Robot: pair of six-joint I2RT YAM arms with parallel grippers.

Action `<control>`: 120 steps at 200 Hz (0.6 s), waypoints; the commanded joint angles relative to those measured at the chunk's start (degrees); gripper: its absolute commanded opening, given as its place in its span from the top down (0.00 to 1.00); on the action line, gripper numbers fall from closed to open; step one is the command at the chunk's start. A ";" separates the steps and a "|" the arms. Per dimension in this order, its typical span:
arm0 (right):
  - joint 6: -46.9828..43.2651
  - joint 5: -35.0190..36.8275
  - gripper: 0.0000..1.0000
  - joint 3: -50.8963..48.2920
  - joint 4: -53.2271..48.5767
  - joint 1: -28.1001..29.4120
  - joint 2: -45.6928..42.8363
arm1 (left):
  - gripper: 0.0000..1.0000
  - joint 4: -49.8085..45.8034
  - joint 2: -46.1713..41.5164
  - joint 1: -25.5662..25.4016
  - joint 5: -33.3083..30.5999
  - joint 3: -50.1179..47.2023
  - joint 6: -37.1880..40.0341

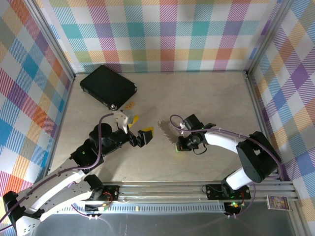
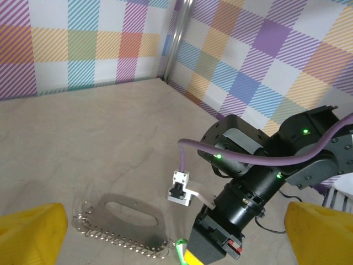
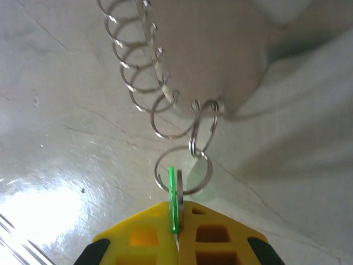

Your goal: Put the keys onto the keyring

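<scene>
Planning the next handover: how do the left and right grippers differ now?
The left gripper is open and empty; the right gripper is shut on a thin green piece. The left gripper stands apart from the ringed metal plate; the right gripper is at its end. Both have yellow fingers.

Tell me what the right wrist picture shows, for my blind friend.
The right gripper, yellow, pinches a thin green piece whose tip meets a small ring. That ring links to a row of rings along a metal plate on the pale table.
</scene>
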 commanded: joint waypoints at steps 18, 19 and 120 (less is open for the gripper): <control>2.13 0.61 1.00 -2.26 2.00 0.66 -1.97 | 0.00 3.09 0.99 -0.11 0.17 -0.28 -0.41; 2.14 0.62 1.00 -2.29 2.00 0.66 -1.97 | 0.00 3.09 0.98 -0.09 0.19 -0.27 -0.41; 3.56 1.68 0.92 -8.11 3.11 0.97 -5.63 | 0.00 5.20 4.73 -0.13 0.28 -0.46 -0.67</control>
